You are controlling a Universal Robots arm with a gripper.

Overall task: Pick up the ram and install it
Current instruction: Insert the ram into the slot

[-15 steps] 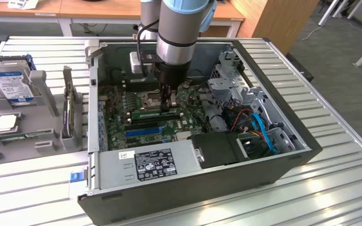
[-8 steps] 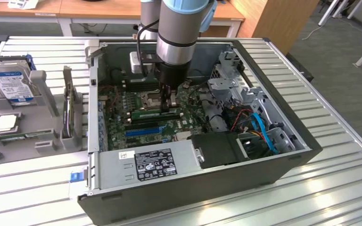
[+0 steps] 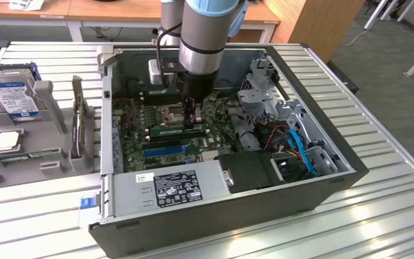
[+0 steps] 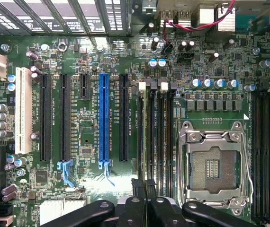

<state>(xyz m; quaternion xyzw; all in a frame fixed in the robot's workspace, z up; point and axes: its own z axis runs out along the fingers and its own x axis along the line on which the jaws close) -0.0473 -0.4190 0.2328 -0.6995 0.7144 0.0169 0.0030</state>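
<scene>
A slatted metal table [image 3: 379,178] is seen, with wooden desks behind it. One open computer case [image 3: 315,199] is laid on its side on the table, and one green motherboard [image 4: 83,189] is exposed inside it.

One robot arm [image 3: 201,43] is held nearly upright over the case, with its wrist pointed straight down at the middle of the board. The gripper [image 3: 191,120] is placed at the bank of black memory slots [image 4: 161,142] just beside the processor socket [image 4: 215,163]. Its fingers are closed narrowly on the ram [image 3: 174,130]. The ram is seen as a thin green strip lying along one of those slots, directly beneath the fingertips. Whether it is fully seated cannot be told.

One grey, labelled power supply [image 3: 171,189] is mounted at the end of the case nearest the exterior camera. One grey holder [image 3: 49,145] is placed on the table at the exterior view's left of the case, and one blue-labelled hard drive [image 3: 9,94] is stood upright in it.

On the board, four memory slots are counted in the bank under the gripper. One long blue slot [image 4: 103,120], one white slot [image 4: 23,111] and one open processor socket are also counted. Four blue-topped capacitors [image 4: 214,83] are lined up in a row near the socket.
</scene>
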